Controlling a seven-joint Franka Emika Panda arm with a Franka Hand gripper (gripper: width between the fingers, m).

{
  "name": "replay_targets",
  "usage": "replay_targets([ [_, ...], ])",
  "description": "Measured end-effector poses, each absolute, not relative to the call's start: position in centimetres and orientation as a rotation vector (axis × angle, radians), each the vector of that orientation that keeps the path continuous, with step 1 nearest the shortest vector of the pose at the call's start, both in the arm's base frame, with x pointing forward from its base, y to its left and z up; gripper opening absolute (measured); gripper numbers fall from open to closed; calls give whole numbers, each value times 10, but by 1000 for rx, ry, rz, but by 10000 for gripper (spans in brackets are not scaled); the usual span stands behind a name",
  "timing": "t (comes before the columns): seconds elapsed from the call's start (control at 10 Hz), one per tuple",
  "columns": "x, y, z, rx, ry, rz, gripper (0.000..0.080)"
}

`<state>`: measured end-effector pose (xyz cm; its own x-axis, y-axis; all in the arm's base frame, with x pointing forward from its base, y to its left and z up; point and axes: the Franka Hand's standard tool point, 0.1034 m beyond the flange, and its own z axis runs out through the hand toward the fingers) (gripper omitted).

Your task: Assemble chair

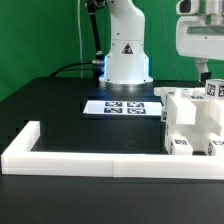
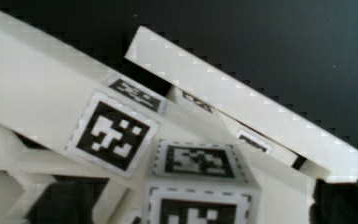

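The chair parts point(image 1: 190, 120) stand bunched at the exterior view's right, white blocks with small square tags. My gripper point(image 1: 205, 72) hangs just above their top tagged piece point(image 1: 212, 90). In the wrist view my gripper point(image 2: 202, 212) is open. Its dark fingers point(image 2: 73, 202) stand wide apart on either side of a white tagged piece point(image 2: 197, 160), with a gap at each side. A broad white panel point(image 2: 43, 85) with a larger tag slopes away beside that piece. Nothing is gripped.
The marker board point(image 1: 122, 107) lies in front of the robot base point(image 1: 125, 55). A low white border wall point(image 1: 80, 162) runs along the table's front and up the exterior view's left. A long white strip point(image 2: 247, 95) lies on the black table beyond the parts.
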<state>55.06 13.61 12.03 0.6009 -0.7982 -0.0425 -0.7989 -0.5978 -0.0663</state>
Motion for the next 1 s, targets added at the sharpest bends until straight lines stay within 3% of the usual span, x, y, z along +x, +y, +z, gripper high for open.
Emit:
replay_targets([
  [1.0,551,134,120,-3087,-46,-45,649],
])
